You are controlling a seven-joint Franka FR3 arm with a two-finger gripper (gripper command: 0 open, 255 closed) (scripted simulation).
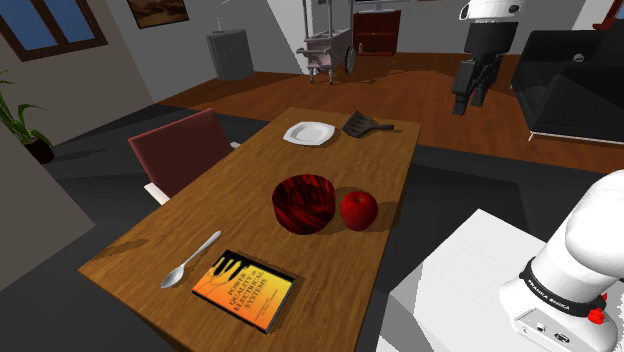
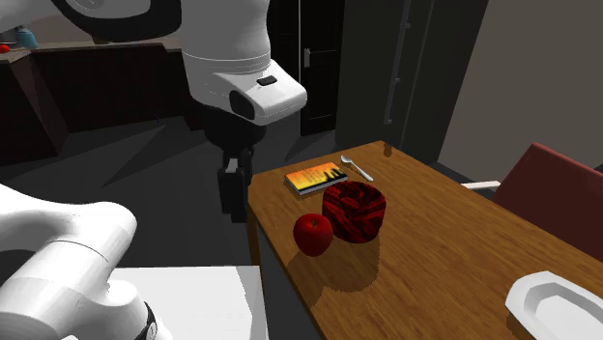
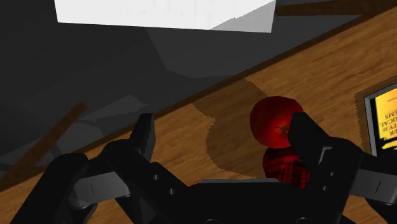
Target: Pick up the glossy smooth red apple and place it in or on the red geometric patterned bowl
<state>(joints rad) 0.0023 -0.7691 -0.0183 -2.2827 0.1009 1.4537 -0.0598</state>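
The two black fingers [image 3: 144,137] stood apart, released, with open air between them. The gripper [image 3: 222,122] hung high, well apart from everything on the wooden table [image 1: 250,180]. In the wrist view one finger partly covered the red apple [image 3: 272,119] and the bowl [image 3: 283,167] below.

The apple sat on the table just beside the red-and-black patterned bowl [image 1: 304,203], outside its rim, on the side nearer the stand. The bowl's inside showed its own pattern.

An orange-covered book [image 1: 244,290] and a spoon [image 1: 190,260] lay near the table's end at the shoulder view's lower left. A white plate [image 1: 308,132] and a dark spatula [image 1: 366,124] lay at the far end.
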